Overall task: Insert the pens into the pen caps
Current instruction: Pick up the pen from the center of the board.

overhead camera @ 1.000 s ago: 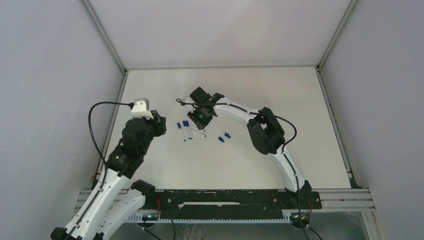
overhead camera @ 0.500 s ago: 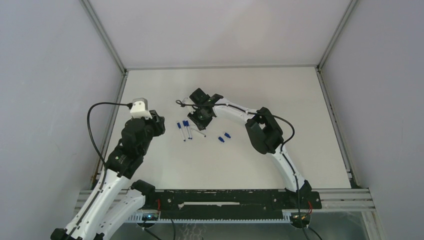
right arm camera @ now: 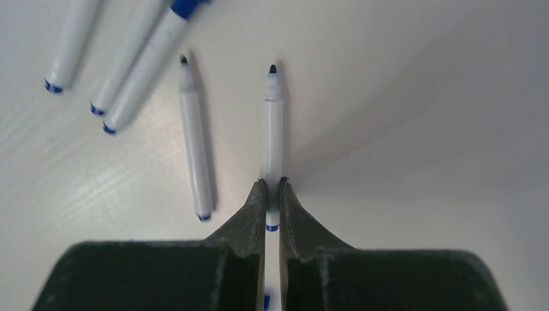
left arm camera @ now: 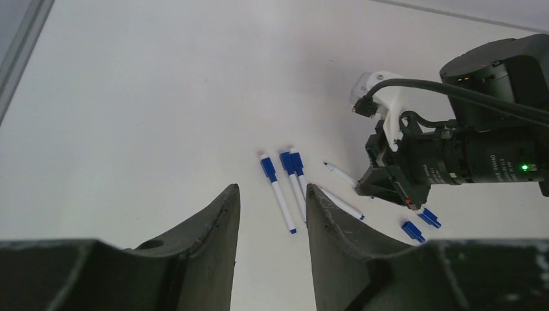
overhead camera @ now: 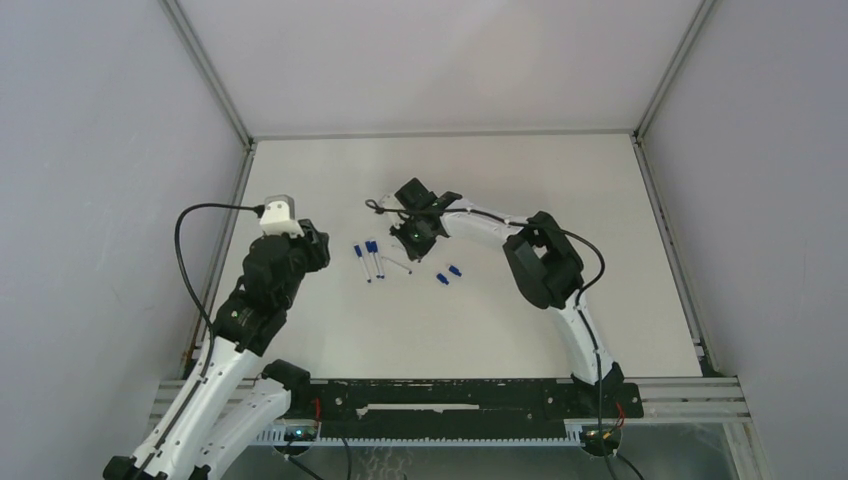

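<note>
Item 1. Left gripper (left arm camera: pixel 270 194), dark, two-fingered: hangs at the left of the top view, well apart from the pens. Jaws parted with a moderate gap and nothing between them. Judged to be standing by to take a cap or steady a pen once one is presented.

Item 2. Three capped white stick pens (left arm camera: pixel 294 184), blue caps fitted: lie close together on the white table (overhead camera: pixel 560 200), centre-left of the top view. Judged finished, so neither arm is on them.

Item 3. Bare white stick pen (right arm camera: pixel 195 149), dark nib exposed: lies flat just left of the held pen in the right wrist view, nearly parallel to it and not touching. Judged next in line.

Item 4. Uncapped white stick pen (right arm camera: pixel 273 129), nib pointing away from the wrist camera: pinched near its blue-banded tail by the right gripper (right arm camera: pixel 272 188), jaws closed tight on the barrel. The tail grip leaves the nib end free, which suits pushing it into a cap. Whether it is off the table cannot be told.

Item 5. Two loose dark blue plastic caps (left arm camera: pixel 429 218), short cylinders: side by side on the table, lower right of the left wrist view, just beyond the right gripper. Judged the targets for items 3 and 4.
</note>
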